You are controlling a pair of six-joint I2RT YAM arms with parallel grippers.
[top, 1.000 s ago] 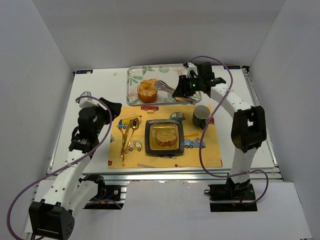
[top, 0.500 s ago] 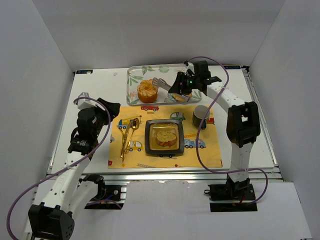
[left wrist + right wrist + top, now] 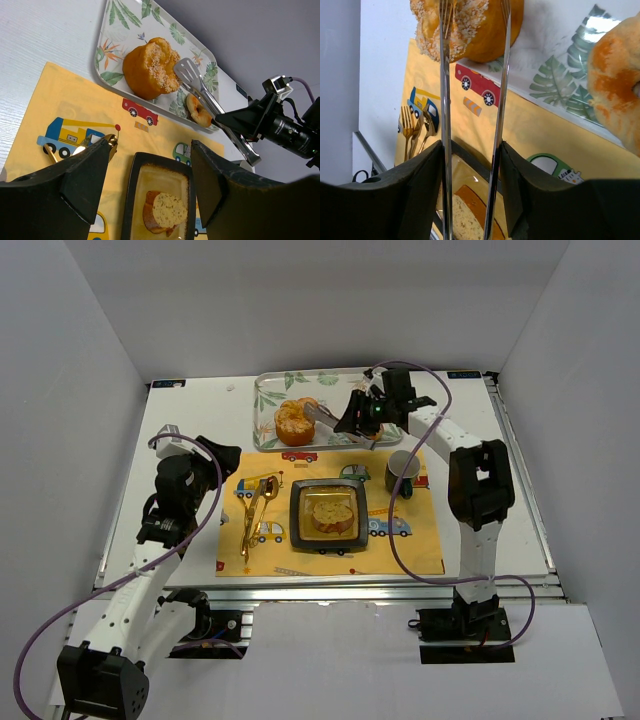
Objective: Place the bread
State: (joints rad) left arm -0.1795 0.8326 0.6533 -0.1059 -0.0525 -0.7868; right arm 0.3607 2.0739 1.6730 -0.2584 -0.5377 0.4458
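Right gripper (image 3: 362,418) jaws clamped on the tongs (image 3: 444,100), left gripper (image 3: 150,167) jaws apart; the tong tips only straddle the bun's (image 3: 480,25) crumbly edge at top centre, so it could slip free.

Over the tray (image 3: 320,383), the right tool (image 3: 355,420) and its tongs (image 3: 325,417) bar the 3 o'clock half — a small roll (image 3: 199,111) lies just beside them. The bun (image 3: 293,421) fills the 9 o'clock half, tong tips just beside it. A mug (image 3: 402,471) stands close to the plate (image 3: 296,515), at its 2 o'clock; cutlery (image 3: 252,512) lies at its 9 o'clock. The plate's middle holds a slice (image 3: 333,514). Bare table (image 3: 190,415) at the plate's 10 o'clock — and beyond the mug at 3 o'clock — leaves passing room.
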